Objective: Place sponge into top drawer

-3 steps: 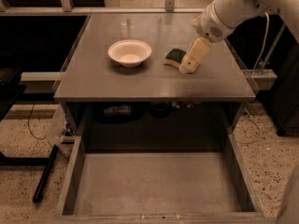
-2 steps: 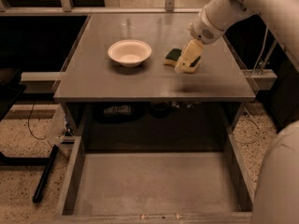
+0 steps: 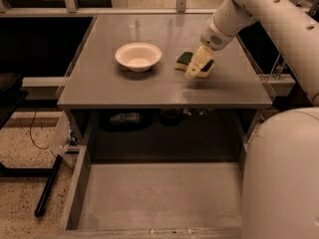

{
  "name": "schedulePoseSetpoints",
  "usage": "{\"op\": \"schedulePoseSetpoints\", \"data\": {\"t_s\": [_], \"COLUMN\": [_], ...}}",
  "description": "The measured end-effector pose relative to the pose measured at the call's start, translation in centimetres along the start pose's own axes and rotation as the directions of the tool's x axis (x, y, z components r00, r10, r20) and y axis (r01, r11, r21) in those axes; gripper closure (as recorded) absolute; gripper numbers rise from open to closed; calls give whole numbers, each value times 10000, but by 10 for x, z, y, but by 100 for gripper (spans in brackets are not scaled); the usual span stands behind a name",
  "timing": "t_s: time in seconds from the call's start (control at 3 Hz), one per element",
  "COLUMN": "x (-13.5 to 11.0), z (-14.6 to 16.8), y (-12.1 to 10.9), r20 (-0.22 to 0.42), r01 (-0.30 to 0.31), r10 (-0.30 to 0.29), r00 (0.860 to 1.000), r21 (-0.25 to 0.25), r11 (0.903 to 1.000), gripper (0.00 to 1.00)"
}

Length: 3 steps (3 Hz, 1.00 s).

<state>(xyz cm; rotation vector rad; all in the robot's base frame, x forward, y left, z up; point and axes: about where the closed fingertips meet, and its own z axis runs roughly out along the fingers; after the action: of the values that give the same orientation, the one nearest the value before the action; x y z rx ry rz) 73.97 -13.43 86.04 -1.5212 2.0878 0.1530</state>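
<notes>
On surface (image 3: 124, 89), right side: sponge (image 3: 183, 59), pincer (image 3: 198, 66) over it
Pincer grip: cannot tell
Top drawer (image 3: 159, 200): open, below

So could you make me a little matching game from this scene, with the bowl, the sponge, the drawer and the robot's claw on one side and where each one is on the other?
Things:
1. white round bowl
2. green-and-yellow sponge
3. wide shallow gray drawer
4. cream claw

Places:
A. pulled open, below the gray tabletop
B. at the sponge, hiding part of it
C. on the tabletop, right of the bowl
D. on the tabletop, left of the sponge

Pairs: 1-D, 2-C, 3-A, 4-B
</notes>
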Motion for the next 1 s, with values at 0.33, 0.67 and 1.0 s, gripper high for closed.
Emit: {"op": "schedulePoseSetpoints", "data": {"t_s": [0.33, 0.67, 1.0], "x": [11, 19, 19], "z": [11, 17, 17], "y": [-4, -5, -5], "r20": [-221, -427, -429], "r01": [-316, -451, -452], "r10": [313, 439, 439], "r00": [9993, 9981, 9981], "r21": [-110, -290, -291], "r11": [9994, 9986, 9986], "gripper": [0, 0, 18]}}
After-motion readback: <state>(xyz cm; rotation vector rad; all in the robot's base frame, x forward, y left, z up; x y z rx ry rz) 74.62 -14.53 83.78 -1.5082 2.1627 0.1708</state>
